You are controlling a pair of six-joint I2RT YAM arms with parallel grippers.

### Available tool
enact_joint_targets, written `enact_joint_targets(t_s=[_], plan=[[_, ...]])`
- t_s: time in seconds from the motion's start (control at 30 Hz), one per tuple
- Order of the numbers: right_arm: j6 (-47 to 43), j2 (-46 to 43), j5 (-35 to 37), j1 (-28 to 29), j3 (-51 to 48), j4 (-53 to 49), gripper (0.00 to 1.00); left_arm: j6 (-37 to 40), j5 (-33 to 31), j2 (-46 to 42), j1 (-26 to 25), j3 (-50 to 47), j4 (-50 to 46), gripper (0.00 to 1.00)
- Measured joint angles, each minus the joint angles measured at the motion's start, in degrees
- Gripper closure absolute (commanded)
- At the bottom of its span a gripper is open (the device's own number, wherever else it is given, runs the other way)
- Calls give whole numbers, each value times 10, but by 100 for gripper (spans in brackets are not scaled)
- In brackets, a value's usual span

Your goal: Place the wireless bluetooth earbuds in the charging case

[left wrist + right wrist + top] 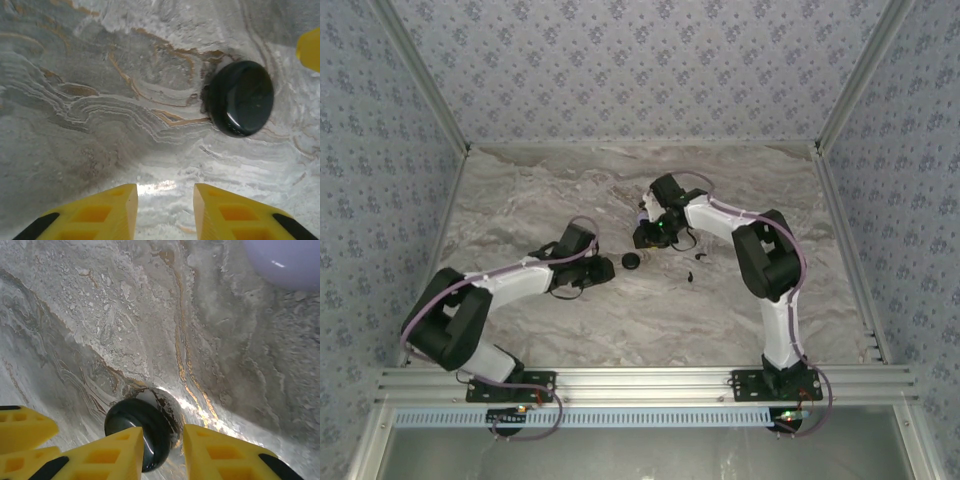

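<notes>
- Beside the black puck (631, 260) on its left, the left claw (600, 268) hovers low over the marbled counter (520, 200). In the left wrist view its yellow fingers (112, 210) stand parted with only bare stone between them, so it grips nothing.
- On the puck's far-right side sits the right claw (650, 238). In the right wrist view its fingertips straddle the puck's (142, 432) edge. A sliver of counter shows between the puck and one finger (225, 455), so I read it as released, not pinching.
- Two tiny black pieces (690, 275) (702, 257), which I take for the earbuds, lie to the puck's right, apart from it and from both claws.
- A pale lilac puck (290, 260) lies beyond the black one, on its far side.
- The black puck, likely the charging case, looks closed and glossy. A squeeze on its curved rim could squirt it sideways or tip it.
- Both claws crowd the same puck, and the left one's yellow tips (25, 435) already show close by in the right wrist view. A small misjudgement could knock fingers together.
- A skidding puck or a sweeping finger could flick the tiny earbuds across the counter, where they would be hard to pick up.
</notes>
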Motion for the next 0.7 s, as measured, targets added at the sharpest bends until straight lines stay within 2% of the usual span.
enact_joint_targets(t_s=[0.4,0.7], plan=[[0,15,-23,2,12,-12,70,-14,13,95,3,65,14,76],[0,16,-36,2,8,-12,70,-14,14,126,3,104,3,76]])
